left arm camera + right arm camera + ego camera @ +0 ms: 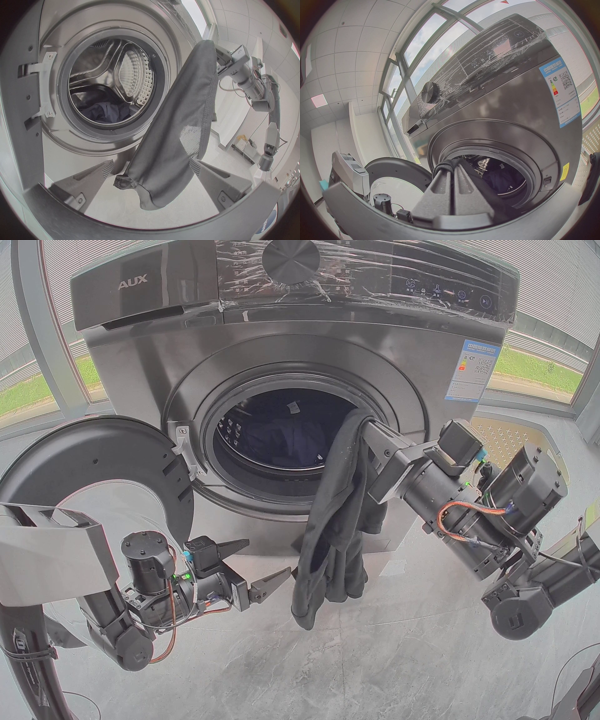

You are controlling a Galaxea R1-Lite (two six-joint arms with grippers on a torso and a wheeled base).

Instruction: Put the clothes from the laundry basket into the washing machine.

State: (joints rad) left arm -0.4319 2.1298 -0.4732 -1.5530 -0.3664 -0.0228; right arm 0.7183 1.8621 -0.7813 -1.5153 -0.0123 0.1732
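Note:
A dark grey garment (337, 521) hangs from my right gripper (367, 425), which is shut on its top fold just in front of the washing machine's round opening (284, 437), at its right rim. The cloth drapes down toward the floor. In the right wrist view the fingers (454, 187) pinch the dark cloth (447, 165). My left gripper (259, 568) stands open low down, left of the garment's lower end, with nothing between its fingers. The left wrist view has the garment (178, 134) hanging before the drum (112, 84). Dark blue clothes (281, 440) lie inside the drum.
The machine's door (94, 471) stands swung open at the left, behind my left arm. A pale perforated laundry basket (512, 437) sits at the right beside the machine. Grey marbled floor (350, 665) lies in front.

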